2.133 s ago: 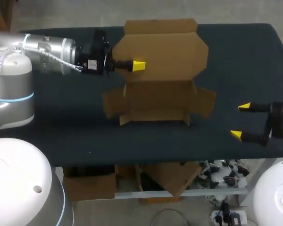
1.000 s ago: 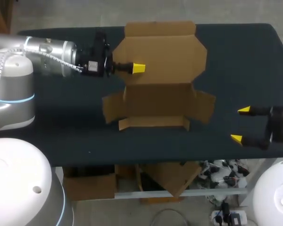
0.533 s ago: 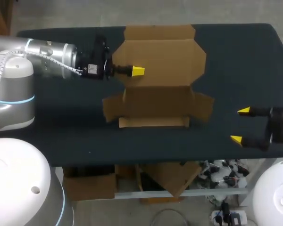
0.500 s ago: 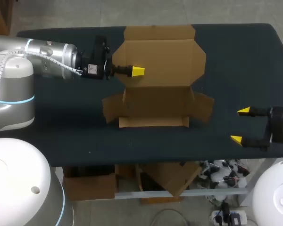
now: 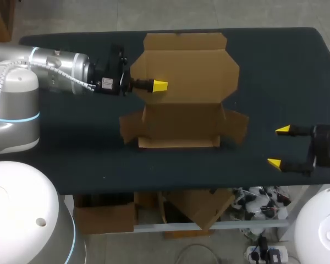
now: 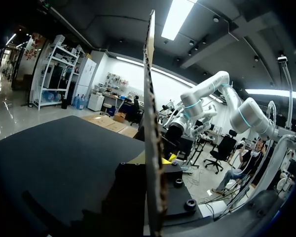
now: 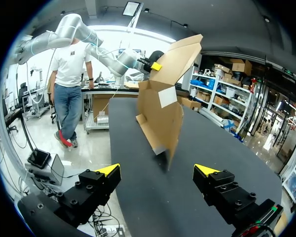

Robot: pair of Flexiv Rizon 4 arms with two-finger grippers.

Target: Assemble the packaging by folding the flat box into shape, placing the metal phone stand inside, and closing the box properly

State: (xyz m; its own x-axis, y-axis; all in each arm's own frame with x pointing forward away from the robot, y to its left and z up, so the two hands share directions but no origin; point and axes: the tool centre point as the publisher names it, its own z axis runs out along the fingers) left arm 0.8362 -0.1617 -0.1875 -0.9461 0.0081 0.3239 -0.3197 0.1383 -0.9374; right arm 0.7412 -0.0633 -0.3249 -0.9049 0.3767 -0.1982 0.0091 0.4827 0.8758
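Observation:
A brown cardboard box (image 5: 181, 118) stands partly folded in the middle of the table, with its side flaps spread and its big lid panel (image 5: 190, 66) raised behind it. My left gripper (image 5: 159, 85) is shut on the lid's left edge. In the left wrist view the lid (image 6: 150, 123) runs edge-on between the fingers of the left gripper (image 6: 157, 163). My right gripper (image 5: 278, 147) is open, right of the box near the table's front edge. In the right wrist view the right gripper (image 7: 158, 170) holds nothing, and the box (image 7: 160, 111) stands ahead of it. No phone stand is in view.
The dark table top (image 5: 71, 143) has bare room on the left, on the right and in front of the box. The left arm (image 5: 55, 71) reaches in over the table's back left part.
My left gripper has drawn slightly toward the table's front, bringing the lid's far edge with it, so the lid stands more upright. The right gripper has barely moved.

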